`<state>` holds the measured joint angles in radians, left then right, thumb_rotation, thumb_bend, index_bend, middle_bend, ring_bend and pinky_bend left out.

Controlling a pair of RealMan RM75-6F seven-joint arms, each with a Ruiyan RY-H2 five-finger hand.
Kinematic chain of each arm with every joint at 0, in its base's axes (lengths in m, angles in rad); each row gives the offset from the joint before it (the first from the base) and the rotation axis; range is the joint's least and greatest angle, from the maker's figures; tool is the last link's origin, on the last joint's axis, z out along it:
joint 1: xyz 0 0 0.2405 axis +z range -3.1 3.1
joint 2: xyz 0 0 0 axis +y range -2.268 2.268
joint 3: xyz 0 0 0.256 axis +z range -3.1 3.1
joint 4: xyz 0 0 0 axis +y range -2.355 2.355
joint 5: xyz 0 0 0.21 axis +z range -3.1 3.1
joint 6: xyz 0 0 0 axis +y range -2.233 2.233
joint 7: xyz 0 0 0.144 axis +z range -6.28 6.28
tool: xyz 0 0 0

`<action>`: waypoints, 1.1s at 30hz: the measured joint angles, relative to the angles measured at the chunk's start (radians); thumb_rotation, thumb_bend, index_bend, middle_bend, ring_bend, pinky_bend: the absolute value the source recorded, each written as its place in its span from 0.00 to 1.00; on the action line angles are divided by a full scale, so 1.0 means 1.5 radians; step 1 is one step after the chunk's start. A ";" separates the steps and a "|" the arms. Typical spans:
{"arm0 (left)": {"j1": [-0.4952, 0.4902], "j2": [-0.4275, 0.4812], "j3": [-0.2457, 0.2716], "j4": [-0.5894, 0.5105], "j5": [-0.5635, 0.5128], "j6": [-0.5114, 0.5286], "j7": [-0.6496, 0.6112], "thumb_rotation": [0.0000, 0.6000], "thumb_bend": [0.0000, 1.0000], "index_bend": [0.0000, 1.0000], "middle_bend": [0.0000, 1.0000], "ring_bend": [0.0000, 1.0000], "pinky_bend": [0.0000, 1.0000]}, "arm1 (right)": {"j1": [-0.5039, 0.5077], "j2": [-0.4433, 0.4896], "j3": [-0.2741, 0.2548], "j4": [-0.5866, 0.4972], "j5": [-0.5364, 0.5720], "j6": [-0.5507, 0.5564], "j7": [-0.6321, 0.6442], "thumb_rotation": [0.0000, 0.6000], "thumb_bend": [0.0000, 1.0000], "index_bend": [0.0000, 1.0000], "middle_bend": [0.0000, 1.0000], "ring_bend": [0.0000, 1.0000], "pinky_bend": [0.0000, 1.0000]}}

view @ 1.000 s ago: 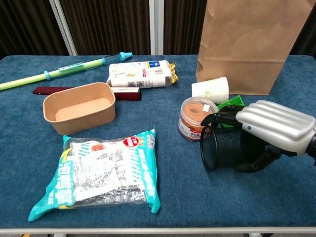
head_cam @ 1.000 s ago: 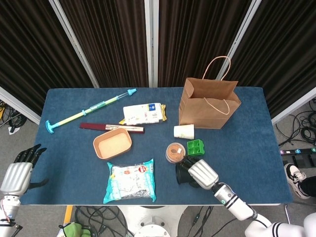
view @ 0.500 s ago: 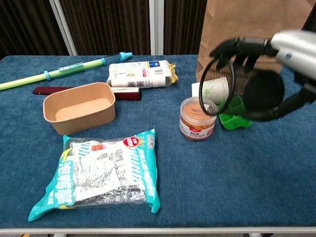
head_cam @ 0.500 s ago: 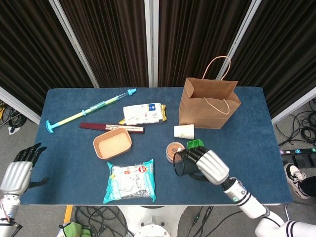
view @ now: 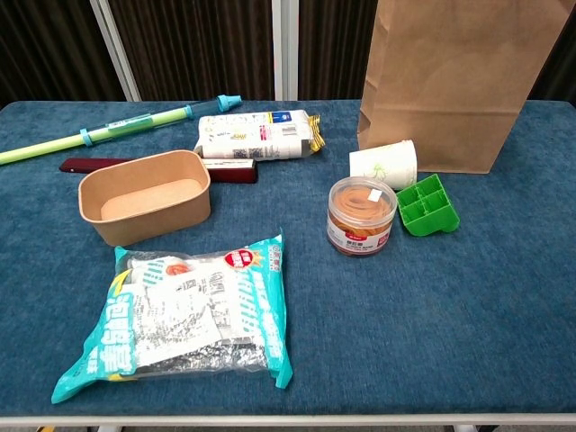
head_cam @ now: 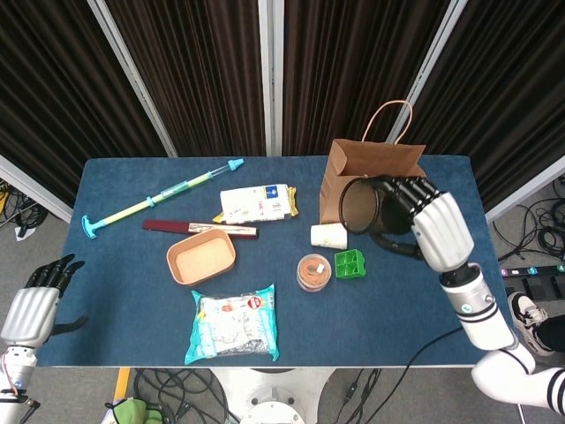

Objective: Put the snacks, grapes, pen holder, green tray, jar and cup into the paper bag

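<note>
1. Pen holder (head_cam: 360, 205): black mesh cup, gripped by the right hand (head_cam: 431, 226) and held tipped on its side in the air, its open mouth facing the robot's left, in front of the paper bag (head_cam: 371, 172). It shows only in the head view.
2. Right hand: fingers wrapped over the top of the pen holder, thumb beneath it.
3. Left hand (head_cam: 33, 299): off the near left edge of the tabletop (head_cam: 124, 291), holding nothing, fingers loosely apart.
4. Paper bag: upright at the far right of the tabletop, mouth open, handles raised.
5. Cup (view: 385, 163): white paper cup lying on its side just in front of the bag.
6. Jar (view: 361, 212): upright, clear with orange contents, near the cup.
7. Green tray (view: 427, 204): compartmented, just beside the jar on its right.
8. Snacks (view: 189, 317): large teal packet lying flat at the near edge; a second white packet (view: 259, 133) lies further back.
9. Also on the tabletop: a tan bowl (view: 146, 194), a dark red flat case (view: 108, 166) behind it, and a long green-and-blue rod (view: 112, 131).
</note>
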<state>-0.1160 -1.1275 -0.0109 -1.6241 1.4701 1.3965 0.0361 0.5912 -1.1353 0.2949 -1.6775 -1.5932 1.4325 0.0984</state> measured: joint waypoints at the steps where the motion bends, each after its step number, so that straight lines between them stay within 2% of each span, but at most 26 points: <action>1: 0.000 0.000 0.000 -0.001 0.000 0.000 0.001 1.00 0.04 0.20 0.17 0.13 0.14 | 0.006 0.007 0.009 0.002 0.020 -0.016 -0.002 1.00 0.27 0.47 0.46 0.32 0.50; 5: -0.001 0.001 0.000 -0.003 -0.002 -0.002 0.003 1.00 0.04 0.20 0.17 0.13 0.14 | 0.039 0.030 0.039 0.026 0.108 -0.109 -0.016 1.00 0.27 0.47 0.46 0.32 0.49; 10: -0.002 0.001 -0.002 -0.004 -0.009 -0.007 0.003 1.00 0.04 0.20 0.17 0.13 0.14 | 0.087 0.036 0.053 0.096 0.189 -0.223 -0.051 1.00 0.27 0.46 0.45 0.31 0.47; 17: -0.004 0.001 -0.003 -0.004 -0.015 -0.013 0.004 1.00 0.04 0.20 0.17 0.13 0.14 | 0.157 -0.004 0.056 0.227 0.267 -0.335 -0.095 1.00 0.27 0.43 0.44 0.28 0.42; 20: -0.005 0.001 -0.003 -0.004 -0.018 -0.016 0.005 1.00 0.04 0.20 0.17 0.13 0.14 | 0.182 -0.027 0.051 0.260 0.290 -0.367 -0.114 1.00 0.27 0.40 0.43 0.26 0.40; 25: -0.006 0.000 -0.003 -0.004 -0.020 -0.018 0.006 1.00 0.04 0.20 0.17 0.13 0.14 | 0.203 -0.055 0.039 0.288 0.302 -0.396 -0.129 1.00 0.27 0.31 0.38 0.22 0.36; 30: -0.005 0.000 -0.002 -0.001 -0.021 -0.019 0.003 1.00 0.04 0.20 0.17 0.13 0.14 | 0.210 -0.060 0.031 0.290 0.319 -0.421 -0.133 1.00 0.27 0.04 0.23 0.08 0.24; 33: -0.004 -0.001 -0.001 0.001 -0.021 -0.019 0.002 1.00 0.04 0.20 0.17 0.13 0.14 | 0.212 -0.056 0.031 0.281 0.327 -0.427 -0.132 1.00 0.27 0.00 0.15 0.03 0.19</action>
<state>-0.1225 -1.1295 -0.0131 -1.6231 1.4378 1.3683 0.0390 0.9085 -1.2189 0.3408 -1.2564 -1.1027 0.7924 -0.0997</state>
